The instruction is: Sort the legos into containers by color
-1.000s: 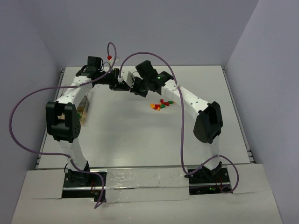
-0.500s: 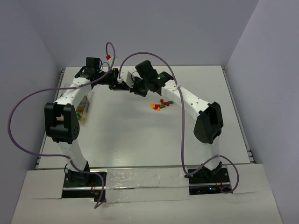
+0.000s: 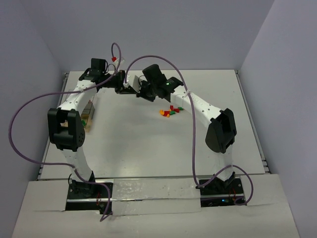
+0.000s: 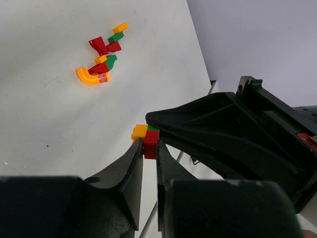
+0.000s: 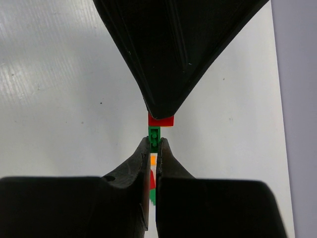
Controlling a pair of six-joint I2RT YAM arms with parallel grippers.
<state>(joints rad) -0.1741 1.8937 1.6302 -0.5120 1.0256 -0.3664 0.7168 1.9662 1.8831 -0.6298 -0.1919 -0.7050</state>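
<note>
- We see the left tool [image 4: 150,148] clenched on a small red brick [image 4: 151,143], its two fingertips pressed against the brick's sides; an orange-yellow brick [image 4: 139,131] sits touching the red one at its upper left corner.
- The right tool [image 5: 154,146] is clenched too, grasping a narrow green brick [image 5: 155,138] between its tips; in the right wrist view the red brick [image 5: 161,120] touches the far end of the green one, so the two tools hold one joined cluster from opposite ends.
- From above, the left tool [image 3: 130,88] and the right tool [image 3: 139,91] meet tip to tip over the far middle of the counter [image 3: 138,144]; the cluster itself is too small for us to make out there.
- The loose legos [image 3: 171,111] lie in a small heap on the counter, near the right tool and on its right side; red, green and orange-yellow pieces are mixed together.
- In the left wrist view that heap [image 4: 105,52] shows a curved orange piece [image 4: 88,77] at its near edge, touching a red brick.
- The containers [image 3: 89,118] stand by the left edge of the counter, largely hidden behind the left arm; we cannot tell what lies in each tray.
</note>
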